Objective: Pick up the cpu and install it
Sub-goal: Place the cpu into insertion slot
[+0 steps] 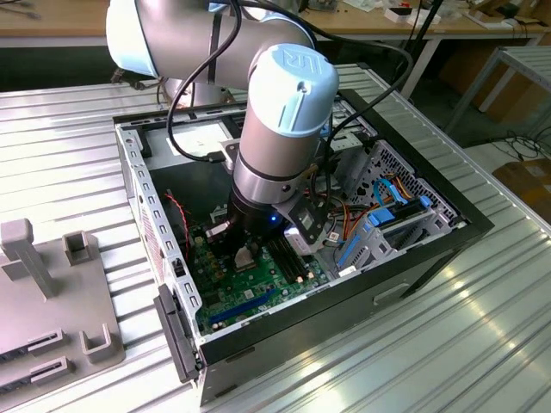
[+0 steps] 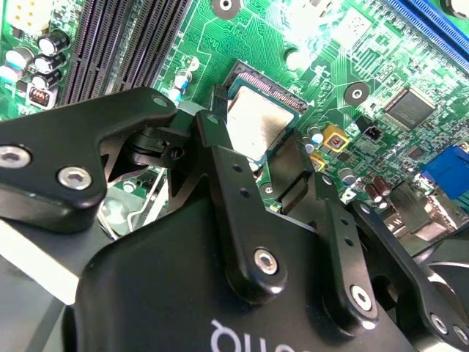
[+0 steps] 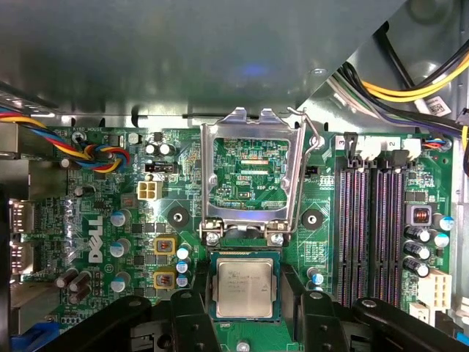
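The cpu (image 3: 245,287), a small square chip with a silver-grey metal top, sits between my black fingers (image 3: 192,312) just over the socket on the green motherboard (image 3: 95,220). My gripper (image 3: 246,297) is shut on the cpu, one finger pressed against each side. In the second wrist view the cpu (image 2: 258,126) is framed by the fingertips (image 2: 214,136) of the gripper (image 2: 256,147), with gold socket contacts showing beyond it. The socket's metal load plate (image 3: 249,132) stands flipped open. In the exterior view the arm reaches down into the computer case (image 1: 413,258), with the gripper (image 1: 244,251) low over the board.
Black memory slots (image 3: 374,220) run beside the socket. A bundle of coloured wires (image 3: 88,154) lies on the board's other side, and yellow and black cables (image 3: 410,88) hang near the case wall. A grey fixture block (image 1: 52,301) stands on the table at the exterior view's left.
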Robot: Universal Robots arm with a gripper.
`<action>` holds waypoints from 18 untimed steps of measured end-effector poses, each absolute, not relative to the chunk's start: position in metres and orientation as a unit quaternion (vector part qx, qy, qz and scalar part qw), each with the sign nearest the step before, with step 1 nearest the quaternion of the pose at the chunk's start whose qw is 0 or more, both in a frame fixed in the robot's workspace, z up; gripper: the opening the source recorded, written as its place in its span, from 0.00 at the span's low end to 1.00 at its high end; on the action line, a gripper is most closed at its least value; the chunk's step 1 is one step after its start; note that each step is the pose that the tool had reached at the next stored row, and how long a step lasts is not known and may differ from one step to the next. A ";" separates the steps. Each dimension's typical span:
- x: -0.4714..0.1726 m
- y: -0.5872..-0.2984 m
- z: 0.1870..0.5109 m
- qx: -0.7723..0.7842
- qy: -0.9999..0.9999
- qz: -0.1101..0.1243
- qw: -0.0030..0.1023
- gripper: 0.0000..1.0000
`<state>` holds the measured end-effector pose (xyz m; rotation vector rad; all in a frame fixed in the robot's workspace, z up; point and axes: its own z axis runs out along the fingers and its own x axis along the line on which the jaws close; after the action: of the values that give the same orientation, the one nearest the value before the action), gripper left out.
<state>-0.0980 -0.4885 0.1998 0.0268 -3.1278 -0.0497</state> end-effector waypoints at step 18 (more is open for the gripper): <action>-0.098 -0.489 0.199 0.008 -1.000 -0.016 0.007 0.47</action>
<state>-0.0979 -0.4887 0.1993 0.0245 -3.1278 -0.0497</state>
